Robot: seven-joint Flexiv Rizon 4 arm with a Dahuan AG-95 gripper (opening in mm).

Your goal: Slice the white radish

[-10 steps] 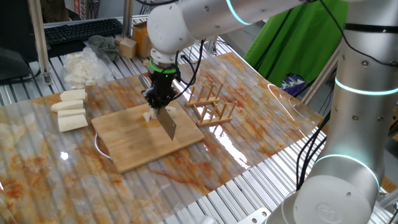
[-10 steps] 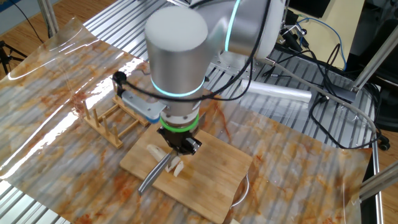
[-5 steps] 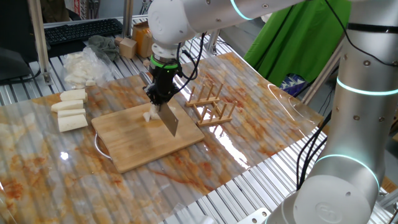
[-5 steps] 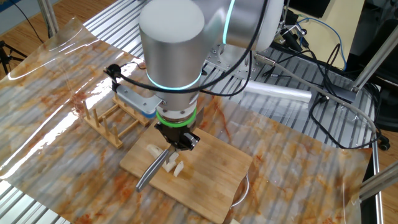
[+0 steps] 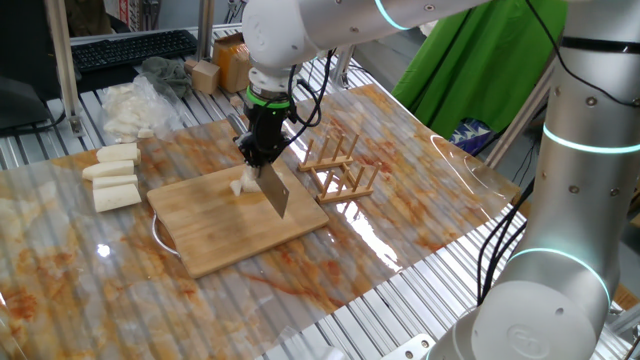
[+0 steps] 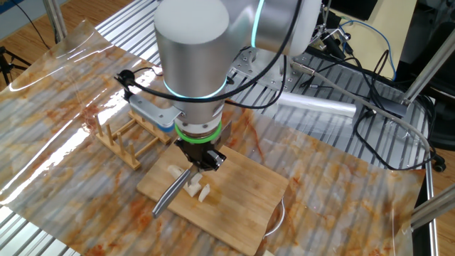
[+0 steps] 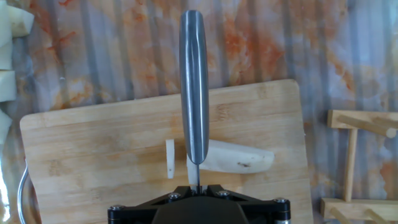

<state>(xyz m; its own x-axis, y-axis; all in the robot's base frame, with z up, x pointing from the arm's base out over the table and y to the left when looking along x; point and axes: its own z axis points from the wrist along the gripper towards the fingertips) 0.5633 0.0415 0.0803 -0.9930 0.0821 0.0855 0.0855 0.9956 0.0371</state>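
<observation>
The white radish (image 7: 239, 158) lies on the wooden cutting board (image 7: 93, 149) as a stubby cream chunk with a tapered right end. One thin cut slice (image 7: 170, 158) rests just left of it. My gripper (image 7: 196, 185) is shut on the top of a knife's blade, next to the handle. I see the blade from its spine, crossing the chunk's left end. In one fixed view the gripper (image 5: 262, 152) holds the blade (image 5: 276, 193) slanted down beside the radish (image 5: 240, 185). In the other fixed view pale radish pieces (image 6: 198, 190) lie by the blade (image 6: 170, 194).
Three longer white radish chunks (image 5: 112, 176) lie left of the board on the plastic-covered table. A heap of white scraps (image 5: 125, 106) sits behind them. A wooden rack (image 5: 340, 166) stands right of the board (image 5: 230, 228). Boxes and a keyboard are at the back.
The gripper has lifted slightly with the knife and shifted a little along the board. The radish chunk and the slice have stayed put.
</observation>
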